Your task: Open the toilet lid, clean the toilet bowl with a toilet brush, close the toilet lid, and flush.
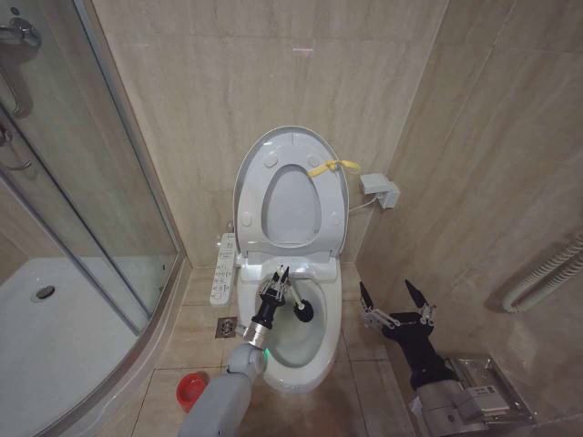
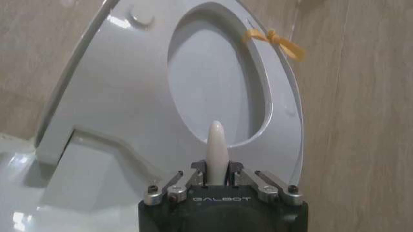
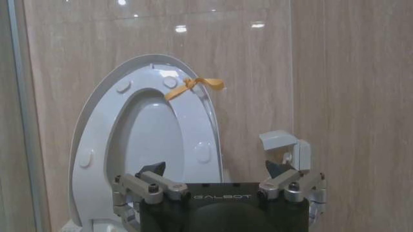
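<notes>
Two hands: left hand (image 1: 278, 280) clamped on toilet brush (image 1: 301, 309) handle, over toilet bowl (image 1: 305, 350); bristle head low inside, handle slanting up-left. Right hand (image 1: 393, 303) wide open, empty, beside bowl. Toilet lid (image 1: 293, 146) upright.

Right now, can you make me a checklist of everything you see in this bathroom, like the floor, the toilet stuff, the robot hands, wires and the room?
Surface: beige tiled floor with a small floor drain.
Job's things: toilet lid and seat raised upright against the wall, yellow tag at the rim; toilet bowl open; toilet brush with its dark head down inside the bowl.
Clutter: red holder cup on the floor beside the toilet.
Grippers: left gripper over the bowl, shut on the brush handle; right gripper open, apart from the toilet on its other side.
Cables: thin line from the small wall box toward the toilet.
Surroundings: glass shower enclosure, tiled walls, seat control panel.
</notes>
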Robot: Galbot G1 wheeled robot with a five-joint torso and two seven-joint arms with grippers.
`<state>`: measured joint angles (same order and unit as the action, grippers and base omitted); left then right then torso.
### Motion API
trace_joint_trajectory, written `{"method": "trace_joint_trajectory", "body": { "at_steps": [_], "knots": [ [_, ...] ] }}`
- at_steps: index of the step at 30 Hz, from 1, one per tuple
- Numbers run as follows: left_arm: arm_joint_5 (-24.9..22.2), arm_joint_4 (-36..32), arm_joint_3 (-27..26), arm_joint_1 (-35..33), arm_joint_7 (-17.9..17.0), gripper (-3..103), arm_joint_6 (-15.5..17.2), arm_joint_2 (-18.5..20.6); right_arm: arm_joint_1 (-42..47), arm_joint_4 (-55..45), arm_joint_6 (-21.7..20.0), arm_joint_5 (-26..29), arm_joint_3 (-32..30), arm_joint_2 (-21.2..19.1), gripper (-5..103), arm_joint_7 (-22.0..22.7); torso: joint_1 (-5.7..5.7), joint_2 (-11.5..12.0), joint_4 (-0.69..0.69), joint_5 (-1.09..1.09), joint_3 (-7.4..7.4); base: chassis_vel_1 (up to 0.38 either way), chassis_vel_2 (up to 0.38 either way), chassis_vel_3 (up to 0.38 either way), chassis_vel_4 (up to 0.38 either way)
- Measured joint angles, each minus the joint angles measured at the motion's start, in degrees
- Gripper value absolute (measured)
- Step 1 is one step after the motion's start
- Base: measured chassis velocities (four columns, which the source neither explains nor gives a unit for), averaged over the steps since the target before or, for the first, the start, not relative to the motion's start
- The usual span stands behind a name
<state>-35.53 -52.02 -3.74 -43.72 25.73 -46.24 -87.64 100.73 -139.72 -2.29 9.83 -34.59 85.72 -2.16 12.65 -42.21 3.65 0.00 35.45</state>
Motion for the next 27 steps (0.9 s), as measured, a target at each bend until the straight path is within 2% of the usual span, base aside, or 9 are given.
{"method": "trace_joint_trajectory", "body": {
  "at_steps": [6, 10, 17, 27],
  "knots": [
    [-0.09, -2.9, -0.02, 0.95, -1.53, 21, 0.92, -1.37, 0.0, 0.0, 0.0, 0.0, 0.0, 0.0, 100, 0.0, 0.0, 0.0, 0.03, 0.0, 0.0, 0.0, 0.0, 0.0, 0.0],
    [-0.2, -0.48, -0.27, 1.27, -1.69, 21, 0.1, -2.25, 0.0, 0.0, 0.0, 0.0, 0.0, 0.0, 100, 0.0, 0.0, 0.0, 0.02, -0.01, 0.0, 0.0, 0.0, 0.0, 0.0],
    [0.13, 1.07, -0.64, -0.32, -0.75, 21, -0.48, -1.42, 0.0, 0.0, 0.0, 0.0, 0.0, 0.0, 100, 0.0, 0.0, 0.0, 0.01, 0.0, 0.0, 0.0, 0.0, 0.0, 0.0],
    [-0.44, -3.21, -1.04, 0.64, -1.35, 21, -0.29, -1.18, 0.0, 0.0, 0.0, 0.0, 0.0, 0.0, 100, 0.0, 0.0, 0.0, 0.03, -0.01, 0.0, 0.0, 0.0, 0.0, 0.0]
  ]
}}
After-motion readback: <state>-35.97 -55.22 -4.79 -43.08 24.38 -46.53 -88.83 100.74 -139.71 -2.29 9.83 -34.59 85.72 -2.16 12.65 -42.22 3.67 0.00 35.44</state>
